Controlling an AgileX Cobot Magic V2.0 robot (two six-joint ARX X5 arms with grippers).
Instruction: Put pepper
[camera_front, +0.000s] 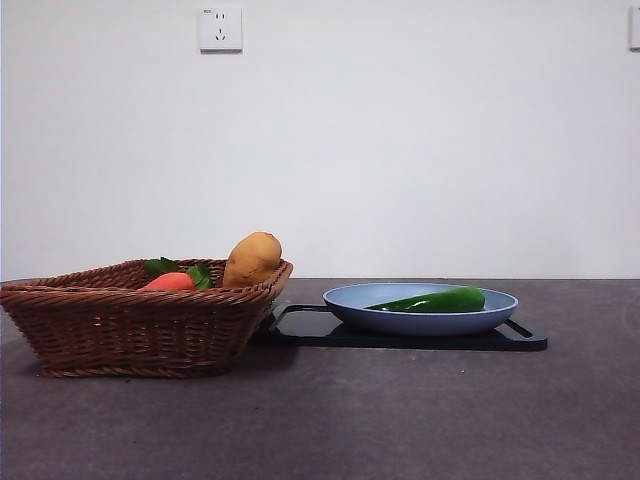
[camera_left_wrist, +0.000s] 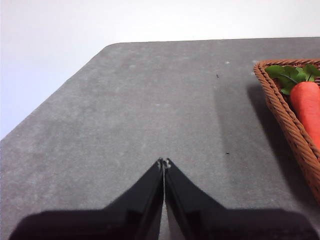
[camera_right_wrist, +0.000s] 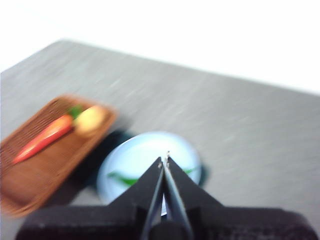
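We saw pepper (camera_front: 437, 301) lying in plate (camera_front: 400, 322); left gripper (camera_left_wrist: 164, 162) and right gripper (camera_right_wrist: 164, 160) both closed, empty.

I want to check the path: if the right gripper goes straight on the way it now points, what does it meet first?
Probably the blue plate holding the pepper: the shut right gripper points down at it. The picture is blurred, so depth is uncertain.

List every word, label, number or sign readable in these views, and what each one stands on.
Wall socket: a tiny mark at its top left corner, too small to read.
Second wall plate at the picture's right edge: no text visible.
Wicker basket, blue plate, black tray, pepper: no text.
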